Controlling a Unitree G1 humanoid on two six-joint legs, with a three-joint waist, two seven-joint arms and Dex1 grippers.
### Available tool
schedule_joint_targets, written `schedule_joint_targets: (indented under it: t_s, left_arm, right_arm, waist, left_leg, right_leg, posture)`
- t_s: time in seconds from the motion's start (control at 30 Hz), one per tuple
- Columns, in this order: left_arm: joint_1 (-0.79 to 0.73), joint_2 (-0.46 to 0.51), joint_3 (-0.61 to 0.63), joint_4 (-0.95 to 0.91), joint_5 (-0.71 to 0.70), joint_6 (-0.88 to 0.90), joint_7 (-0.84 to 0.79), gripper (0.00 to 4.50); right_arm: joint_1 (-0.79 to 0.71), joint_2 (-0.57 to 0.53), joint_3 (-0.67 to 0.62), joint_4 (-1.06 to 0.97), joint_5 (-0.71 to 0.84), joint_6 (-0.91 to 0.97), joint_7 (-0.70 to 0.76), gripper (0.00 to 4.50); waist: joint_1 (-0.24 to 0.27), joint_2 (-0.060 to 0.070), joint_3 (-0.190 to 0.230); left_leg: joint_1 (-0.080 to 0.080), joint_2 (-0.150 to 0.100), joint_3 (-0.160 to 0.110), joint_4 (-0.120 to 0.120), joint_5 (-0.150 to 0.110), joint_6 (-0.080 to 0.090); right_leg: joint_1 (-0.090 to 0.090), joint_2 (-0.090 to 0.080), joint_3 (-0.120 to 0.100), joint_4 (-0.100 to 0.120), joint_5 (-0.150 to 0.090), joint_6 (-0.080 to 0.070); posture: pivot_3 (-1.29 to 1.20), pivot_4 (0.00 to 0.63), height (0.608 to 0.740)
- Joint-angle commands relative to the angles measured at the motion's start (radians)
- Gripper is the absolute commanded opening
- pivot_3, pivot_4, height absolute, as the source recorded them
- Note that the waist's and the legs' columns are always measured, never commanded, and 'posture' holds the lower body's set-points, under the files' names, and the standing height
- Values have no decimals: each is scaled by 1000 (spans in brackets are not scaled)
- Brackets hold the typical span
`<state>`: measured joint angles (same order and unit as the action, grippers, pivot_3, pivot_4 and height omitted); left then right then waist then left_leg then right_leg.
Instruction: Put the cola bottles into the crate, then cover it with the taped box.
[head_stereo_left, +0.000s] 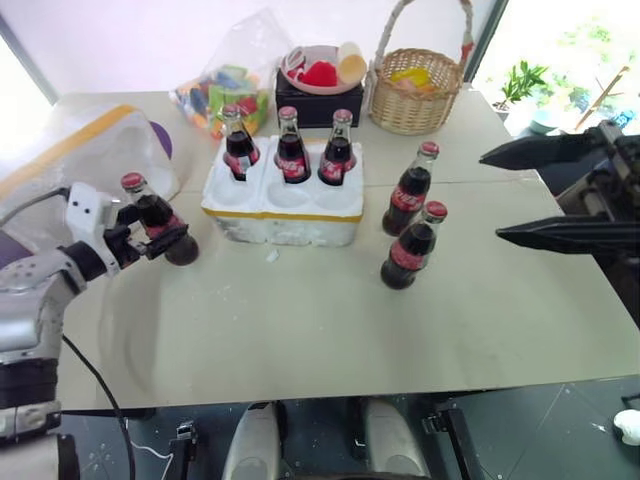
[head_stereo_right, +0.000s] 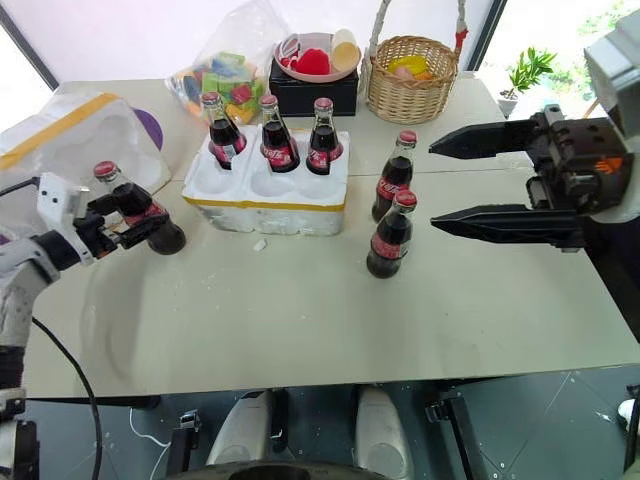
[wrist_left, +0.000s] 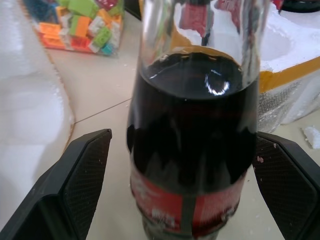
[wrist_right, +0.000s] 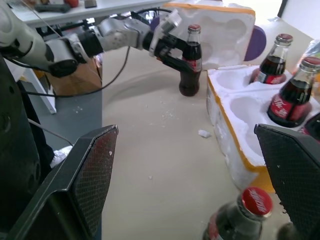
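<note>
Right gripper (head_stereo_right: 440, 182) empty, jaws apart. Left gripper (head_stereo_left: 150, 235) jaws wide around tilted bottle (head_stereo_left: 158, 219), no clamp; may topple near crate (head_stereo_left: 283, 205).

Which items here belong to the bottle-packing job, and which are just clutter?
Job items:
- six cola bottles
- crate
- taped box

Clutter:
- wicker basket
- bag of coloured blocks
- pink bowl on a black box
</note>
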<state>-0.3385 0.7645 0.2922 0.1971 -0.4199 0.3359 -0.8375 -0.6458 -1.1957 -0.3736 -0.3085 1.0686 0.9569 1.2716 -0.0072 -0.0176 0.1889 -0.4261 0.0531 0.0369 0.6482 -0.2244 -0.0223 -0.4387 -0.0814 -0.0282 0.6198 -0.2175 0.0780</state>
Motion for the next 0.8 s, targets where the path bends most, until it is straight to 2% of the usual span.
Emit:
schedule_joint_targets:
  t_s: [0.03,0.07,0.2,0.33,0.4,0.47,0.63,0.8]
  left_arm:
    - [-52,-6,-15,62,27,-60,-20,4391]
    - [-57,-8,-16,72,28,-66,-27,4391]
    - [-56,12,-9,76,8,-44,-63,2737]
    - [-34,43,-7,41,-15,14,-101,2805]
    - [65,155,7,-101,-122,160,-270,2805]
    - [102,237,27,-177,-204,261,-362,2805]
    - [-103,266,24,-111,-292,356,-404,2805]
    - [-424,153,-77,79,-210,287,-377,2805]
  right_arm:
    - [-4,4,-38,-45,41,-3,-36,4500]
    - [-3,5,-37,-49,43,-5,-46,4500]
    - [-4,11,-21,-57,35,-13,-85,4500]
    - [-2,13,-16,-53,43,-2,-111,4500]
    - [25,17,-22,-73,21,-24,-116,4500]
    - [42,20,-31,-85,19,-32,-124,4500]
    - [80,26,-52,-100,20,-38,-150,4500]
    - [124,34,-77,-116,15,-47,-187,4500]
  waist:
    - [0,0,0]
    - [-1,0,0]
    - [-3,0,0]
    - [-6,0,0]
    - [-13,-5,1]
    - [-17,-6,1]
    - [25,-4,4]
    - [41,-5,4]
  left_leg:
    - [0,0,0,0,0,0]
    - [0,0,0,0,0,0]
    - [0,0,0,0,0,0]
    - [0,0,0,0,0,0]
    - [0,0,1,0,0,0]
    - [0,2,2,-1,-1,1]
    - [-2,2,1,1,-1,0]
    - [-1,0,0,5,0,-1]
  right_leg:
    - [0,0,0,1,0,0]
    - [0,0,0,1,0,0]
    - [0,0,0,1,1,1]
    - [0,0,0,1,0,0]
    - [-1,0,1,1,0,0]
    - [-3,1,1,1,0,1]
    - [-3,1,0,2,0,-1]
    - [1,0,-1,1,1,-1]
  posture:
    - [0,150,740]
    - [0,150,740]
    - [0,150,740]
    - [0,150,740]
    - [0,150,740]
    - [0,150,740]
    - [0,150,740]
    - [0,150,740]
